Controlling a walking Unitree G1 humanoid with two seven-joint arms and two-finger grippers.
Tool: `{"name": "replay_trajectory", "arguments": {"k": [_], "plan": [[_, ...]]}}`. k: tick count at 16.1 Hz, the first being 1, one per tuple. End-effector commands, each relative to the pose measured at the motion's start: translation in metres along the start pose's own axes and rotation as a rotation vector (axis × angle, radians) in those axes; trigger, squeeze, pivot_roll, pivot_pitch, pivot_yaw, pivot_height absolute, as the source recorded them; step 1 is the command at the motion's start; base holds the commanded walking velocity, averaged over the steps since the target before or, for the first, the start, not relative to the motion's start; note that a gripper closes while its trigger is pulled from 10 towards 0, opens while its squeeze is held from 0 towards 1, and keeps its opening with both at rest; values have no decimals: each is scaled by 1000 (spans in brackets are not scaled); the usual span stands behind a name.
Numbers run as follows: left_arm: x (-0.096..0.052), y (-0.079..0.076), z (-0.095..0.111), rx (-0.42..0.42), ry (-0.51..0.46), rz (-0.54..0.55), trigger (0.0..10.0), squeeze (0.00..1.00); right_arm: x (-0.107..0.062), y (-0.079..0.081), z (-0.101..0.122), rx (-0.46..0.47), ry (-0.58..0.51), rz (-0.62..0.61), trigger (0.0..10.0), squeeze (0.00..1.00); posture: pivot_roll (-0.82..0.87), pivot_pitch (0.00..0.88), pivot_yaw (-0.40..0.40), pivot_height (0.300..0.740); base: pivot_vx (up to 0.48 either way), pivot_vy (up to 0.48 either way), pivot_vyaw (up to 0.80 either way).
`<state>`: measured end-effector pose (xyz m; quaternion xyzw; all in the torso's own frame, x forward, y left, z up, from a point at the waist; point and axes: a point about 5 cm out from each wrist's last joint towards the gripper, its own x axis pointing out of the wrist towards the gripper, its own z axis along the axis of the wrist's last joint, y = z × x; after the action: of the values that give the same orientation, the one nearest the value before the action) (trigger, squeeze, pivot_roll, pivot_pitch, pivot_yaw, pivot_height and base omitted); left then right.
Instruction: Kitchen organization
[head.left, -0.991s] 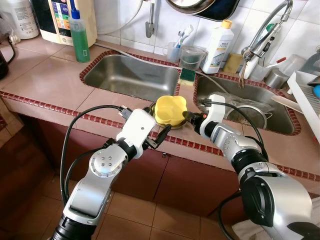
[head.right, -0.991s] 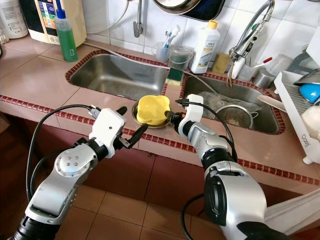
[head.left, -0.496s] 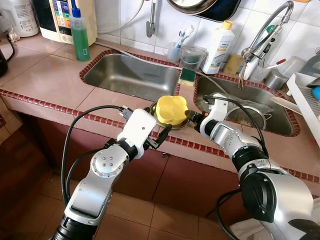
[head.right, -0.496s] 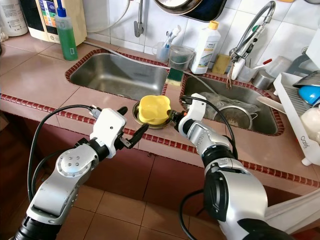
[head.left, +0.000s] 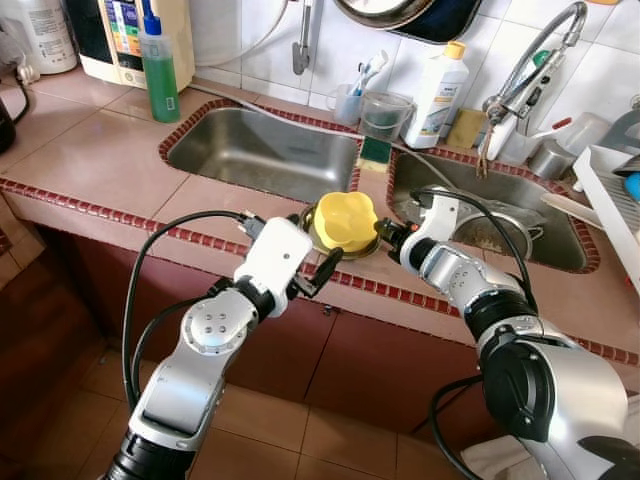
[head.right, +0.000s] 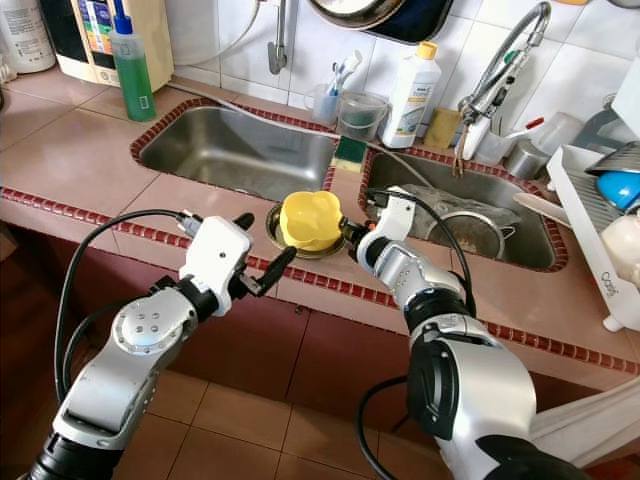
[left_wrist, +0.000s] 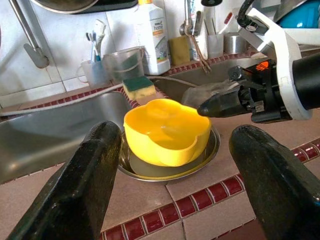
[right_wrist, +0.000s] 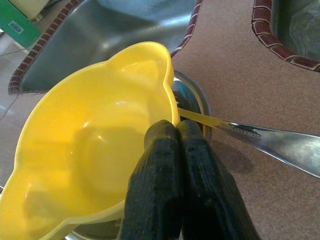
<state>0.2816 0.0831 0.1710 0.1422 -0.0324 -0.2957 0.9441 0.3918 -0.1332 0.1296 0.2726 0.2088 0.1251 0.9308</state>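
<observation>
A yellow lobed bowl (head.left: 345, 217) sits tilted over a shallow steel dish (left_wrist: 200, 160) on the counter strip between the two sinks. My right gripper (head.left: 383, 232) is shut on the bowl's right rim, and its fingertips (right_wrist: 177, 135) pinch the edge. A steel utensil handle (right_wrist: 270, 142) lies across the dish under the bowl. My left gripper (head.left: 312, 245) stands open at the counter's front edge, just short of the bowl. Its two fingers (left_wrist: 90, 185) frame the bowl without touching it.
The left sink (head.left: 260, 150) and the right sink (head.left: 520, 205), which holds a strainer, flank the bowl. At the back stand a green soap bottle (head.left: 158, 70), a sponge (head.left: 376, 150), cups, a white bottle (head.left: 437, 95) and the faucet (head.left: 520, 70). A dish rack (head.left: 615, 190) stands at the right.
The yellow bowl has shifted a little to the right over the steel dish, with my right gripper on its rim. My left gripper has hardly moved.
</observation>
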Motion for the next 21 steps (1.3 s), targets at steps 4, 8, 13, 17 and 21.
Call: {"name": "replay_trajectory", "arguments": {"k": [4,8,13,17,21], "plan": [[2,-6,4,15,-9,-28,10000,0,-1,-1,5,9,-16,2,0,0,90,0,-147,740,0,0,0],[1,-8,4,16,-9,-35,10000,0,-2,12,20,99,-110,162,0,0,93,0,-146,740,0,0,0],[2,-9,4,18,-9,-40,10000,0,-4,19,31,134,-167,275,0,0,92,0,-144,740,0,0,0],[2,-9,4,19,-9,-42,10000,0,-3,17,26,77,-146,238,10000,1000,89,0,-142,740,0,0,0],[1,-3,3,4,0,-34,10000,0,-3,10,34,-2,-163,97,10000,1000,84,0,-142,740,0,0,0]]}}
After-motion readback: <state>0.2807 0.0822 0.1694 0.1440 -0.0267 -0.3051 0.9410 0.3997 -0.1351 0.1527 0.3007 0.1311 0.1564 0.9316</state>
